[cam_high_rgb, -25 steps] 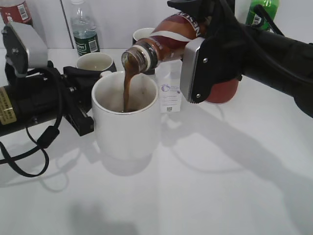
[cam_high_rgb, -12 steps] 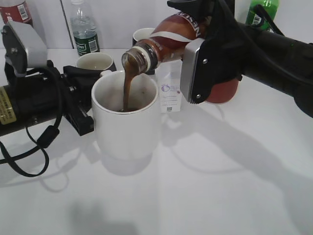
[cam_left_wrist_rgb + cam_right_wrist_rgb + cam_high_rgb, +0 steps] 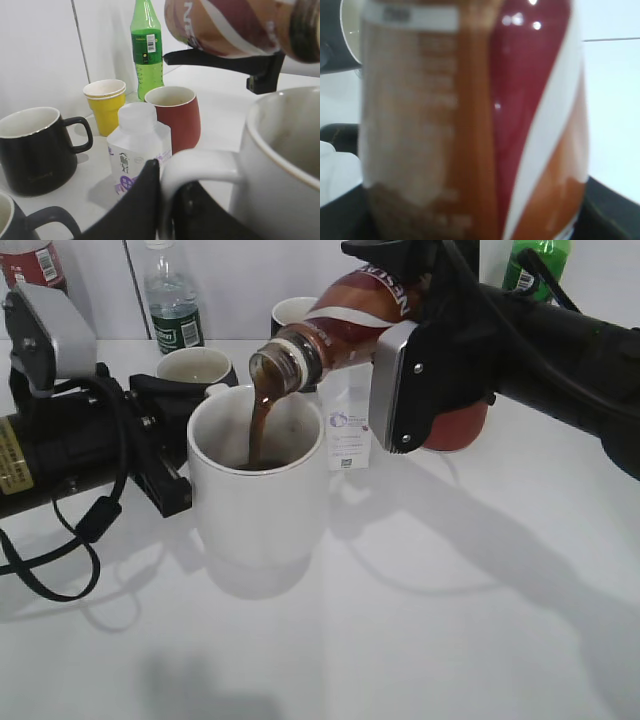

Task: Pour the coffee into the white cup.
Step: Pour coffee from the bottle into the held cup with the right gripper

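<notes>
The coffee bottle (image 3: 345, 315) is tipped mouth-down to the left, and a brown stream (image 3: 258, 425) falls into the white cup (image 3: 258, 495). My right gripper (image 3: 420, 335) is shut on the bottle's body; the label fills the right wrist view (image 3: 470, 120). My left gripper (image 3: 170, 455) is shut on the white cup's loop handle (image 3: 200, 167), with one finger (image 3: 142, 200) outside the loop and one inside. The cup is held above the table. The bottle also shows at the top of the left wrist view (image 3: 225, 25).
Behind the cup stand a small white carton bottle (image 3: 347, 430), a red mug (image 3: 455, 425), a black mug (image 3: 195, 365), a water bottle (image 3: 172, 295), a green soda bottle (image 3: 535, 265) and a cola bottle (image 3: 30, 262). Stacked yellow paper cups (image 3: 106, 105) show in the left wrist view.
The bottle has tipped very slightly further; the stream keeps flowing into the cup. The left arm has not moved.
</notes>
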You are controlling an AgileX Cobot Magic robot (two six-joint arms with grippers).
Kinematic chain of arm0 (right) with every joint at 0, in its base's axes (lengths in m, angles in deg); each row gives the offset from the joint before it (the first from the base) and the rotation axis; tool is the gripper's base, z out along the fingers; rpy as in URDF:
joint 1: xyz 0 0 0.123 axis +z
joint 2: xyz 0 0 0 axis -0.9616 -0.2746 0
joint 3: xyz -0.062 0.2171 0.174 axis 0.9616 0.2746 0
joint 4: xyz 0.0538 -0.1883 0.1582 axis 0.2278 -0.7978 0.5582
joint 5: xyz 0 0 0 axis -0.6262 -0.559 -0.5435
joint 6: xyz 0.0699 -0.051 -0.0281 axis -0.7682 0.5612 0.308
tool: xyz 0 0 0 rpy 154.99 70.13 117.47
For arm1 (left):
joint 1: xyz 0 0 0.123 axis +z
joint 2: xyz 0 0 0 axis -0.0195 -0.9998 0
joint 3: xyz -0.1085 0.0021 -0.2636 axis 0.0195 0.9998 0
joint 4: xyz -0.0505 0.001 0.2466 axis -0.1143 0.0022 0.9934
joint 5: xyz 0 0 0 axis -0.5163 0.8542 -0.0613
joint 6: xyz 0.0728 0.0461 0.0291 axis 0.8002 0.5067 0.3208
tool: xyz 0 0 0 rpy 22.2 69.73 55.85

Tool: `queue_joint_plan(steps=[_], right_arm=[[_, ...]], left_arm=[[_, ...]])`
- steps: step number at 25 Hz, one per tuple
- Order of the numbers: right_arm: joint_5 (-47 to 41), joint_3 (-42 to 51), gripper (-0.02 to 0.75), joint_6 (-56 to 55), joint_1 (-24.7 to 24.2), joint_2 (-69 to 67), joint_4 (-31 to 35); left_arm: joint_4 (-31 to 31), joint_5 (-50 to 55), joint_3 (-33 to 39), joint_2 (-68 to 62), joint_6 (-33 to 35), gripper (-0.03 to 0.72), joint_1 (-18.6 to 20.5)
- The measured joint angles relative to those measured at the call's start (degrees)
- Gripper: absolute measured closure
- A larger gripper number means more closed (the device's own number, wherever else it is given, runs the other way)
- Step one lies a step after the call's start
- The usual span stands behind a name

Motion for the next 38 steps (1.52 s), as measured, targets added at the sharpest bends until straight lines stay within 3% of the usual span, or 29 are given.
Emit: queue_joint_plan(steps=[38], right_arm=[[0.2, -0.5, 0.211, 2.0, 0.0, 0.0, 0.1]], left_arm=[[0.0, 0.0, 0.0, 0.0, 0.1, 0.636, 0.0]])
